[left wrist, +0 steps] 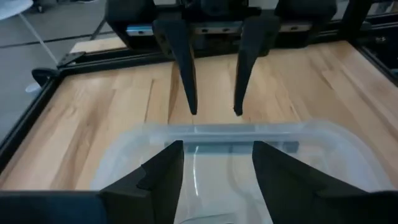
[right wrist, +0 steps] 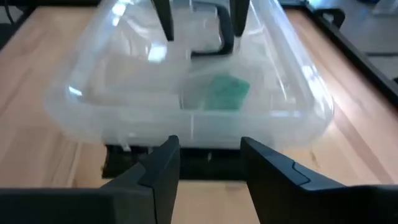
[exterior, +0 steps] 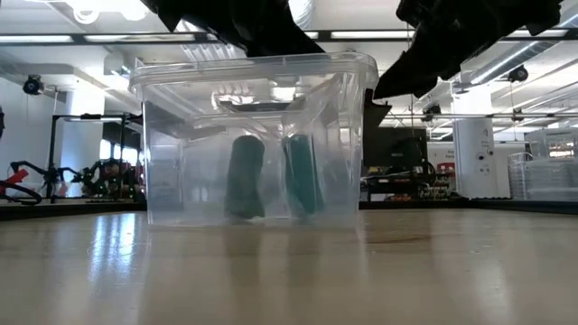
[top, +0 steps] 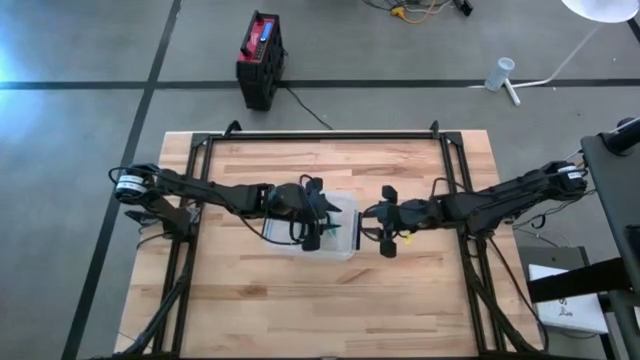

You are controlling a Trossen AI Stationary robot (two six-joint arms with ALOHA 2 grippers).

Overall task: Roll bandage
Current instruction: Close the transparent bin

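Note:
A clear plastic bin stands mid-table. Through its wall in the low view, two green bandage rolls show, a darker one and a teal one, both upright on the bin's floor. The right wrist view shows green bandage inside the bin. My left gripper hovers above the bin's right part, open, with nothing between its fingers. My right gripper stands open just outside the bin's right wall, facing the left gripper and touching nothing.
A black metal frame borders the wooden table, and its rails run along the left, right and far sides. Bare wood lies in front of and behind the bin. On the floor beyond the table sits a black and red case.

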